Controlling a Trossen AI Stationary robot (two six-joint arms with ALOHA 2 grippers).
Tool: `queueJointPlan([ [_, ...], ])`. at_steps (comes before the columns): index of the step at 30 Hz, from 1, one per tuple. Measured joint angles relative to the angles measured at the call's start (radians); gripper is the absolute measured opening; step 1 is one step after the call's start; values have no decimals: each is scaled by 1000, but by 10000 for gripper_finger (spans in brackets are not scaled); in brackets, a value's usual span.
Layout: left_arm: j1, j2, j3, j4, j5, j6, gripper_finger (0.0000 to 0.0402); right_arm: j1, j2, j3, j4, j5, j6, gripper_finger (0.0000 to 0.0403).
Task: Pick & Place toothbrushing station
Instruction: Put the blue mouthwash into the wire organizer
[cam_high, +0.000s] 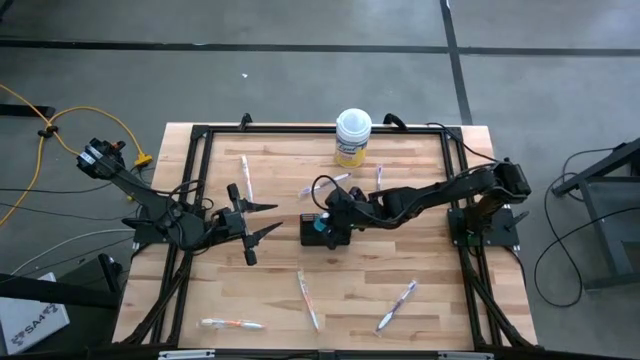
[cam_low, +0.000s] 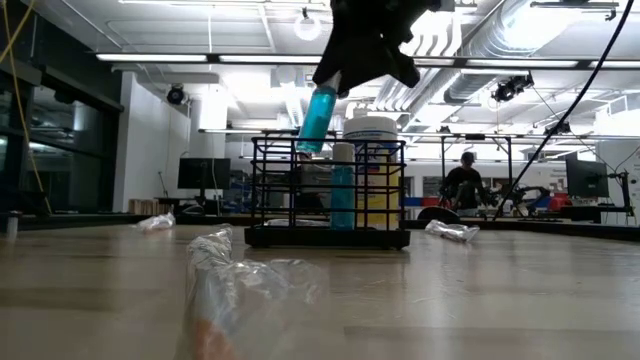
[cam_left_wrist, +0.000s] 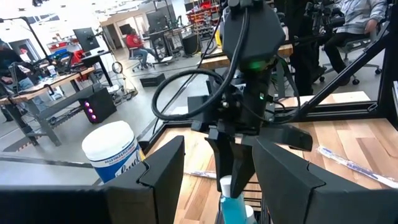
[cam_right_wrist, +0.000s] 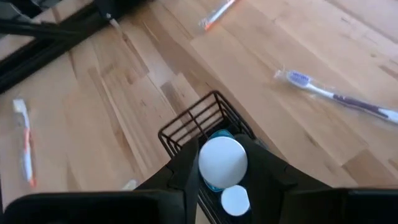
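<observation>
The toothbrushing station's black wire-mesh holder (cam_high: 312, 236) (cam_low: 328, 195) (cam_right_wrist: 205, 118) stands on its base mid-table. One teal white-capped tube (cam_low: 343, 195) stands upright inside it. My right gripper (cam_high: 327, 214) (cam_low: 350, 70) (cam_right_wrist: 222, 163) hangs over the holder, shut on a second teal tube (cam_low: 317, 118) (cam_left_wrist: 232, 210). My left gripper (cam_high: 268, 220) (cam_left_wrist: 219, 144) stays open and level just left of the holder, touching nothing. Wrapped toothbrushes (cam_high: 307, 297) (cam_high: 397, 305) lie flat on the table. My right gripper pinches the teal tube between its two fingers (cam_right_wrist: 186, 171) at the white-capped upper end (cam_right_wrist: 222, 160). The fingers slant down from the table's right. The tube hangs tilted below them, lifted clear of the table. Its lower end (cam_low: 306, 147) is about level with the holder's top rim.
A yellow round tub with a white lid (cam_high: 353, 137) (cam_left_wrist: 112, 152) stands behind the holder near the far edge. More wrapped toothbrushes lie at the far left (cam_high: 245, 175), far middle (cam_high: 325, 183) (cam_high: 378, 177) and near left (cam_high: 232, 323). A black frame (cam_high: 200, 135) borders the table.
</observation>
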Motion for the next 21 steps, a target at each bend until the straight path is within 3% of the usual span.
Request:
queueJointPlan([
  [21, 0, 0, 0, -8, 1, -1, 182, 0, 32, -2, -25, -23, 24, 90],
])
